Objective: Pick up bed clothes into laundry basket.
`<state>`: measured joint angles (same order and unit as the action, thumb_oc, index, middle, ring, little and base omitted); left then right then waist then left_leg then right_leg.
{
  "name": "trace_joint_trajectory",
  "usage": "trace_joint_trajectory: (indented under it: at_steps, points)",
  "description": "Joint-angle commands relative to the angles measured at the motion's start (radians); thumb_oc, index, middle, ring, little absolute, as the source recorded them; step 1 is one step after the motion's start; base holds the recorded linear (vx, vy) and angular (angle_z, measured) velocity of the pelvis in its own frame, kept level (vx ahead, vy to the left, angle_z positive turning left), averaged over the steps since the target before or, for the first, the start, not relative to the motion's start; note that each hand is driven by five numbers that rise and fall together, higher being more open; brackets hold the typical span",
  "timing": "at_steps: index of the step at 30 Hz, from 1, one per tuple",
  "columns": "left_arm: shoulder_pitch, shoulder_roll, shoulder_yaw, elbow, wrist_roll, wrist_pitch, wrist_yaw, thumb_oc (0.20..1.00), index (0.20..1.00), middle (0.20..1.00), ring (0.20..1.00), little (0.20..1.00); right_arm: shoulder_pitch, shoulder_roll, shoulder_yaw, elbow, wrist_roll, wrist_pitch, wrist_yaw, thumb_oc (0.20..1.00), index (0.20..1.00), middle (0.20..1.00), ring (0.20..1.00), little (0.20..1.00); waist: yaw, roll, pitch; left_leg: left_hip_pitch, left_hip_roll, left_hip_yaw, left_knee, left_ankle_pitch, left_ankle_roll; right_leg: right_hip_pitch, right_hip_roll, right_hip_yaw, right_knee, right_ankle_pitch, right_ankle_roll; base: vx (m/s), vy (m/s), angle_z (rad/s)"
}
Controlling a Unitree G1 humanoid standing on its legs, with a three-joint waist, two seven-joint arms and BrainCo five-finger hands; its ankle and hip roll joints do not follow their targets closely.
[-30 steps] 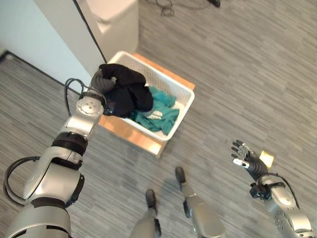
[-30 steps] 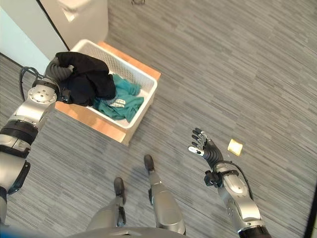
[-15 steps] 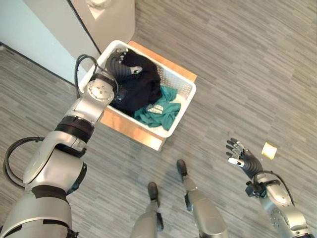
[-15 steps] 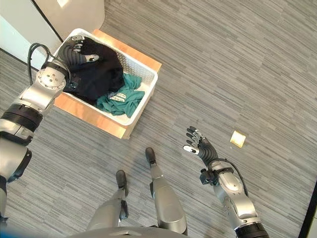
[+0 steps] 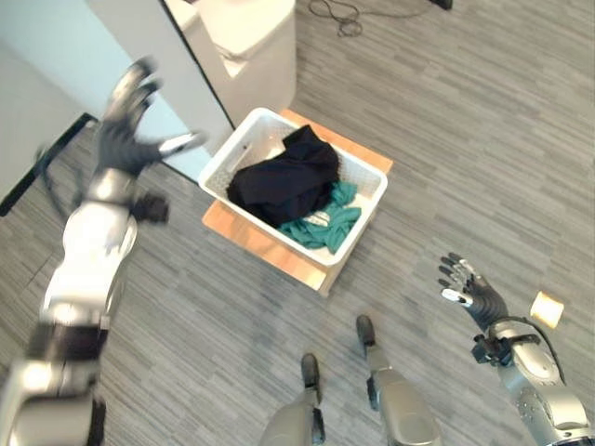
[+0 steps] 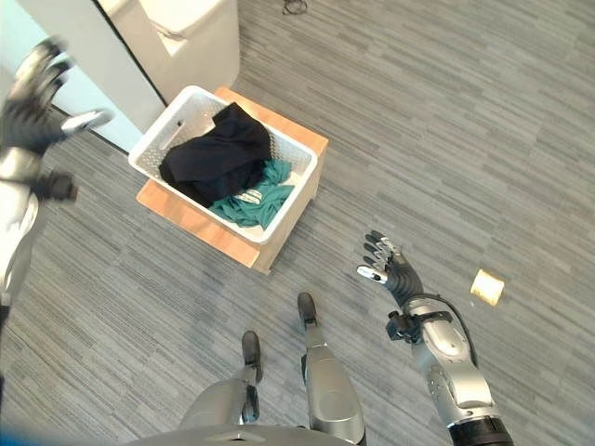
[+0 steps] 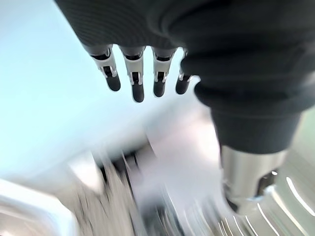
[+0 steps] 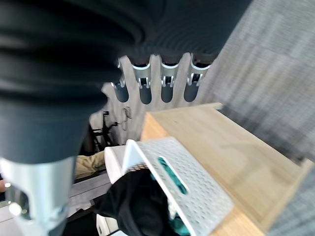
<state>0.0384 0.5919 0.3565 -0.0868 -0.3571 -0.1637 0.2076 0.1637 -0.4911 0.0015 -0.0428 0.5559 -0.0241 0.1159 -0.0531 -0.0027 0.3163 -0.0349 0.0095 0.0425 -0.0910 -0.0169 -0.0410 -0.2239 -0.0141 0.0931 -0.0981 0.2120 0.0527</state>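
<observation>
A white perforated laundry basket (image 5: 372,173) stands on a small wooden table (image 5: 270,249). In it lie a black garment (image 5: 284,181) and, on its near side, a teal garment (image 5: 325,226). My left hand (image 5: 130,130) is raised well to the left of the basket, fingers spread and empty. My right hand (image 5: 472,294) hovers over the floor at the lower right, fingers straight, holding nothing. The right wrist view shows the basket (image 8: 182,187) with the black garment (image 8: 140,206) past my straight fingers (image 8: 145,91).
A white cabinet (image 5: 251,46) and a pale wall panel (image 5: 56,65) stand behind the basket. A small yellow object (image 5: 546,308) lies on the grey plank floor beside my right hand.
My left hand has let go of the black garment, which now lies in the basket, and has swung up and away to the left. The camera has shifted too.
</observation>
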Motion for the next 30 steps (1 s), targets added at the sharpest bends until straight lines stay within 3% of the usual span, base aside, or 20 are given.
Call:
trace_joint_trajectory:
  at_steps: [1, 6, 8, 9, 10, 11, 12, 13, 14, 16, 18, 21, 22, 23, 24, 25, 26, 28, 29, 30]
  points:
    - [0.013, -0.045, -0.072, 0.067, -0.109, -0.025, 0.002, 1.000, 1.000, 1.000, 1.000, 1.000, -0.029, 0.038, -0.008, -0.052, -0.035, -0.015, 0.024, 1.000, 1.000, 1.000, 1.000, 1.000, 0.059, -0.014, -0.078, -0.028, -0.029, -0.072, 0.005, 0.031, 0.027, 0.040, -0.050, -0.024, 0.112, -0.133, 0.084, 0.01, 0.052, 0.13]
    - [0.154, -0.176, -0.086, 0.082, -0.168, 0.035, -0.047, 1.000, 1.000, 1.000, 1.000, 1.000, -0.054, 0.040, 0.000, -0.066, -0.032, 0.012, 0.054, 1.000, 1.000, 1.000, 1.000, 1.000, 0.110, 0.012, -0.061, 0.011, -0.042, -0.157, 0.056, 0.007, 0.067, -0.017, -0.075, -0.039, 0.410, -0.184, 0.085, -0.01, 0.034, 0.36]
    - [0.149, -0.200, -0.154, 0.075, -0.141, 0.069, -0.078, 1.000, 1.000, 1.000, 1.000, 1.000, -0.024, 0.062, -0.006, -0.083, -0.069, 0.016, 0.057, 1.000, 1.000, 1.000, 1.000, 1.000, 0.116, 0.026, -0.061, 0.051, -0.074, -0.298, 0.062, 0.008, 0.080, -0.088, -0.097, 0.001, 0.658, -0.098, 0.062, 0.04, -0.101, 0.81]
    - [0.147, -0.200, -0.155, 0.075, -0.140, 0.069, -0.078, 1.000, 1.000, 1.000, 1.000, 1.000, -0.023, 0.062, -0.008, -0.084, -0.070, 0.017, 0.057, 1.000, 1.000, 1.000, 1.000, 1.000, 0.112, 0.026, -0.065, 0.043, -0.076, -0.303, 0.063, 0.013, 0.080, -0.093, -0.100, -0.003, 0.654, -0.092, 0.062, 0.09, -0.225, 1.39]
    - [0.131, -0.191, -0.185, 0.084, -0.124, 0.067, -0.088, 1.000, 1.000, 1.000, 1.000, 1.000, -0.021, 0.068, -0.016, -0.078, -0.071, 0.008, 0.049, 1.000, 1.000, 1.000, 1.000, 1.000, 0.088, 0.026, -0.075, 0.046, -0.080, -0.372, 0.071, 0.016, 0.067, -0.105, -0.045, 0.082, 0.645, -0.099, 0.050, 0.19, -0.200, 3.05]
    - [0.107, -0.192, -0.215, 0.072, -0.108, 0.061, -0.108, 1.000, 1.000, 1.000, 1.000, 1.000, -0.008, 0.076, -0.024, -0.079, -0.047, 0.002, 0.046, 1.000, 1.000, 1.000, 1.000, 1.000, 0.068, 0.036, -0.092, 0.053, -0.089, -0.461, 0.084, 0.013, 0.040, -0.091, 0.040, 0.203, 0.555, -0.221, 0.028, 0.29, -0.295, 3.11]
    - [0.089, -0.188, -0.234, 0.062, -0.110, 0.044, -0.112, 1.000, 1.000, 1.000, 1.000, 1.000, -0.006, 0.069, -0.025, -0.075, -0.028, -0.008, 0.051, 1.000, 1.000, 1.000, 1.000, 1.000, 0.057, 0.044, -0.101, 0.043, -0.107, -0.549, 0.099, 0.021, 0.035, -0.086, 0.103, 0.353, 0.472, -0.246, 0.033, 0.23, -0.164, 3.00]
    - [0.088, -0.188, -0.235, 0.063, -0.110, 0.043, -0.111, 1.000, 1.000, 1.000, 1.000, 1.000, -0.006, 0.068, -0.026, -0.073, -0.027, -0.010, 0.052, 1.000, 1.000, 1.000, 1.000, 1.000, 0.056, 0.045, -0.101, 0.040, -0.108, -0.551, 0.100, 0.025, 0.035, -0.085, 0.100, 0.353, 0.463, -0.239, 0.036, 0.17, -0.272, 2.31]
    - [0.072, -0.202, -0.264, 0.072, -0.141, 0.039, -0.113, 1.000, 1.000, 1.000, 1.000, 1.000, 0.016, 0.069, -0.040, -0.084, -0.011, -0.017, 0.045, 1.000, 1.000, 1.000, 1.000, 1.000, 0.053, 0.039, -0.105, 0.036, -0.117, -0.621, 0.108, 0.028, 0.014, -0.054, 0.135, 0.460, 0.396, -0.259, 0.062, 0.07, -0.297, 2.50]
    - [0.068, -0.209, -0.275, 0.067, -0.153, 0.037, -0.117, 1.000, 1.000, 1.000, 1.000, 1.000, 0.038, 0.069, -0.058, -0.093, 0.002, -0.022, 0.044, 1.000, 1.000, 1.000, 1.000, 1.000, 0.052, 0.035, -0.105, 0.028, -0.118, -0.636, 0.114, 0.034, -0.004, -0.026, 0.105, 0.426, 0.340, -0.259, 0.057, 0.01, -0.294, 2.29]
    - [0.113, -0.234, -0.267, 0.019, -0.137, 0.044, -0.131, 1.000, 1.000, 1.000, 1.000, 1.000, 0.052, 0.068, -0.063, -0.077, 0.025, -0.002, 0.043, 1.000, 1.000, 1.000, 1.000, 1.000, 0.075, 0.019, -0.121, -0.010, -0.097, -0.656, 0.108, 0.051, -0.033, 0.044, 0.043, 0.302, 0.249, -0.247, 0.047, -0.06, -0.483, 2.77]
    - [0.141, -0.265, -0.257, 0.005, -0.156, 0.052, -0.132, 1.000, 1.000, 1.000, 1.000, 1.000, 0.063, 0.053, -0.102, -0.053, 0.046, -0.014, 0.027, 1.000, 1.000, 1.000, 1.000, 1.000, 0.072, -0.008, -0.126, -0.105, -0.073, -0.579, 0.173, 0.075, -0.040, 0.095, 0.039, 0.277, 0.202, -0.226, 0.033, -0.05, -0.418, 2.19]
    - [0.142, -0.270, -0.269, 0.027, -0.162, 0.057, -0.135, 1.000, 1.000, 1.000, 1.000, 1.000, 0.044, 0.015, -0.110, -0.038, 0.028, -0.021, 0.008, 1.000, 1.000, 1.000, 1.000, 1.000, 0.054, -0.028, -0.113, -0.138, -0.048, -0.385, 0.247, 0.040, -0.002, 0.117, 0.038, 0.244, 0.218, -0.251, 0.010, -0.20, -0.320, 1.80]
    - [0.154, -0.277, -0.271, 0.020, -0.175, 0.067, -0.146, 1.000, 1.000, 1.000, 1.000, 1.000, 0.039, 0.012, -0.111, -0.044, 0.032, -0.022, -0.003, 1.000, 1.000, 1.000, 1.000, 1.000, 0.048, -0.041, -0.107, -0.127, -0.038, -0.304, 0.313, 0.015, -0.003, 0.120, 0.025, 0.200, 0.215, -0.239, 0.008, -0.20, -0.321, 1.70]
    - [0.154, -0.277, -0.271, 0.020, -0.175, 0.067, -0.146, 1.000, 1.000, 1.000, 1.000, 1.000, 0.039, 0.012, -0.111, -0.044, 0.032, -0.022, -0.003, 1.000, 1.000, 1.000, 1.000, 1.000, 0.048, -0.041, -0.108, -0.128, -0.038, -0.305, 0.313, 0.015, -0.003, 0.119, 0.025, 0.199, 0.215, -0.239, 0.008, -0.23, -0.204, 0.94]
    - [0.156, -0.281, -0.280, 0.020, -0.180, 0.071, -0.148, 1.000, 1.000, 1.000, 1.000, 1.000, 0.039, 0.016, -0.116, -0.042, 0.044, -0.029, -0.012, 1.000, 1.000, 1.000, 1.000, 1.000, 0.032, -0.053, -0.106, -0.109, -0.017, -0.185, 0.390, -0.007, 0.008, 0.119, 0.004, 0.121, 0.205, -0.222, 0.005, -0.20, -0.144, 0.99]
    - [0.170, -0.286, -0.282, 0.014, -0.186, 0.079, -0.151, 1.000, 1.000, 1.000, 1.000, 1.000, 0.051, 0.027, -0.121, -0.037, 0.046, -0.032, -0.024, 1.000, 1.000, 1.000, 1.000, 1.000, 0.026, -0.054, -0.114, -0.085, -0.012, -0.139, 0.396, -0.036, 0.009, 0.125, -0.005, 0.076, 0.189, -0.222, 0.004, -0.31, -0.205, 1.89]
    - [0.153, -0.275, -0.309, 0.020, -0.180, 0.089, -0.165, 1.000, 1.000, 1.000, 1.000, 1.000, 0.095, 0.075, -0.179, -0.038, 0.042, -0.058, -0.045, 1.000, 1.000, 1.000, 1.000, 1.000, -0.045, -0.045, -0.153, -0.014, 0.083, 0.111, 0.369, -0.040, 0.003, 0.114, -0.059, -0.115, 0.174, -0.214, 0.010, -0.21, -0.073, 2.10]
    - [0.132, -0.268, -0.321, 0.027, -0.180, 0.093, -0.174, 1.000, 1.000, 1.000, 1.000, 1.000, 0.112, 0.088, -0.196, -0.046, 0.047, -0.067, -0.049, 1.000, 1.000, 1.000, 1.000, 1.000, -0.068, -0.029, -0.166, 0.017, 0.107, 0.191, 0.328, -0.051, -0.005, 0.121, -0.072, -0.172, 0.176, -0.228, 0.012, -0.10, 0.013, 1.36]
    - [0.131, -0.268, -0.321, 0.027, -0.180, 0.093, -0.174, 1.000, 1.000, 1.000, 1.000, 1.000, 0.112, 0.089, -0.197, -0.047, 0.047, -0.067, -0.049, 1.000, 1.000, 1.000, 1.000, 1.000, -0.071, -0.031, -0.168, 0.016, 0.103, 0.188, 0.321, -0.042, -0.005, 0.120, -0.074, -0.175, 0.173, -0.224, 0.012, -0.09, 0.078, 2.22]
